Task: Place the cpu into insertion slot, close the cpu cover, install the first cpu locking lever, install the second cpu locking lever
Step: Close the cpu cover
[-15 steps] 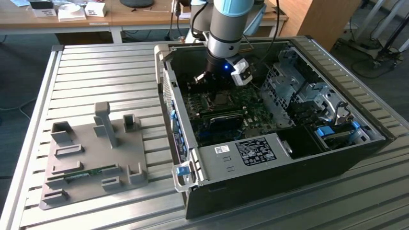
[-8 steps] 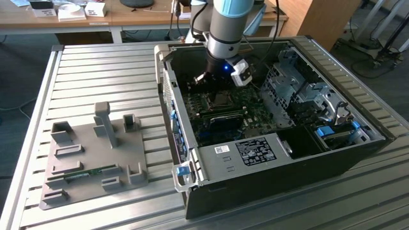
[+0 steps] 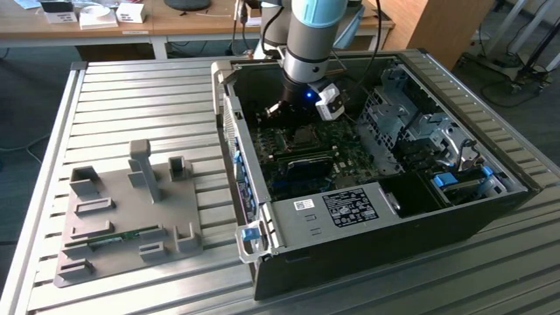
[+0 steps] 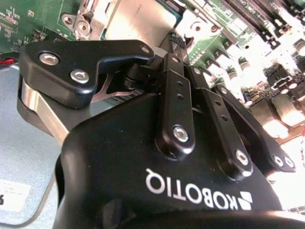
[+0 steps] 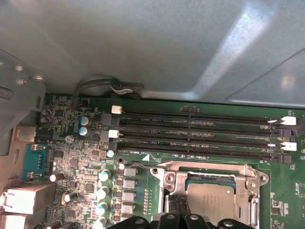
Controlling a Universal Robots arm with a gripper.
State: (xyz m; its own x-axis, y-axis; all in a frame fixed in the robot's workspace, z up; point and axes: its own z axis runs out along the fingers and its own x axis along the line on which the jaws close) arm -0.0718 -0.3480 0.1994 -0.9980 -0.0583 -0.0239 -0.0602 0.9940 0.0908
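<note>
the cpu (image 5: 210, 199) is seen seated in the insertion slot (image 5: 209, 179), framed by the lowered cpu cover (image 5: 205, 168), while the gripper (image 5: 179, 209) is held pressed together just beside it.

An open black computer case (image 3: 394, 243) sits on a slatted metal table (image 3: 131, 92) near a grey moulded fixture tray (image 3: 118, 187).

The arm (image 3: 313, 39) hangs near-vertical, its end effector (image 3: 282, 110) pointing down.
</note>
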